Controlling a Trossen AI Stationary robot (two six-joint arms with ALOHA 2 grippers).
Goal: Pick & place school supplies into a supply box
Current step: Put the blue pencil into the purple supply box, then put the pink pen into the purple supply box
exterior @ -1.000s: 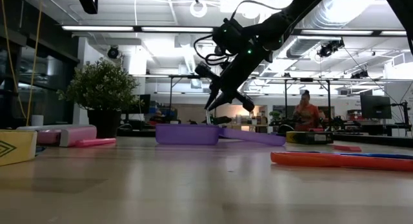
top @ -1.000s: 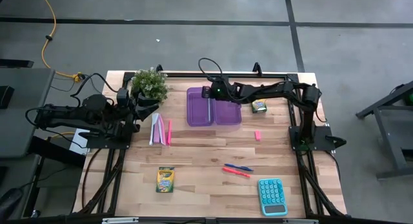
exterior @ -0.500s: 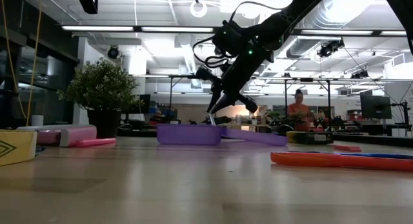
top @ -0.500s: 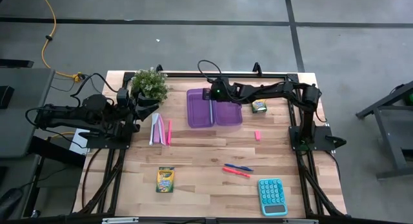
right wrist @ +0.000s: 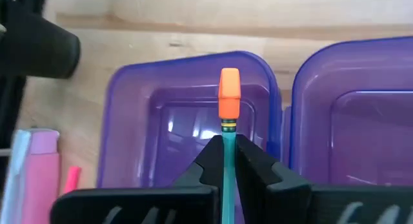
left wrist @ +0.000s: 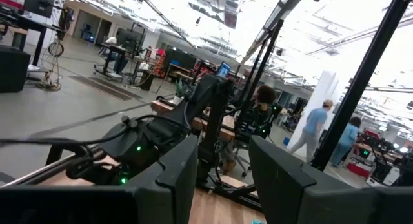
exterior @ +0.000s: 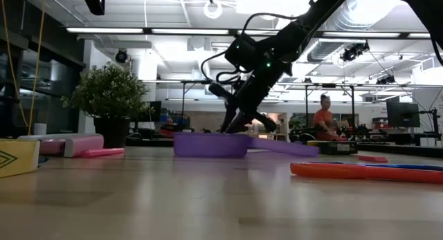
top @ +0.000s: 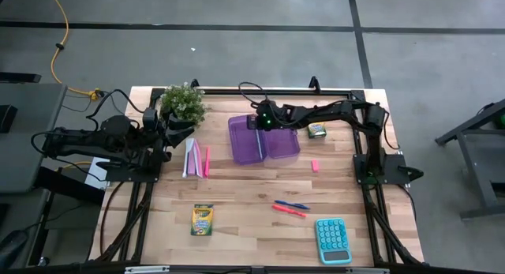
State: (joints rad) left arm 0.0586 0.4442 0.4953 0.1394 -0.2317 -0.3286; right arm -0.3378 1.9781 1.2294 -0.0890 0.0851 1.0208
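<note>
The right end effector [right wrist: 228, 161] is clamped on a teal pencil [right wrist: 228, 130] with an orange eraser tip, held over the left half of the open purple box [top: 246, 140], which lies near the middle of the worktop's [top: 245, 203] far edge; the left end effector [top: 180, 128] waits near the far left corner beside a potted plant [top: 182, 102], fingers apart and empty; a crayon box [top: 203, 220] lies near the front edge; red and blue pens [top: 289, 208] and a pink eraser [top: 315, 166] lie toward the right side.
</note>
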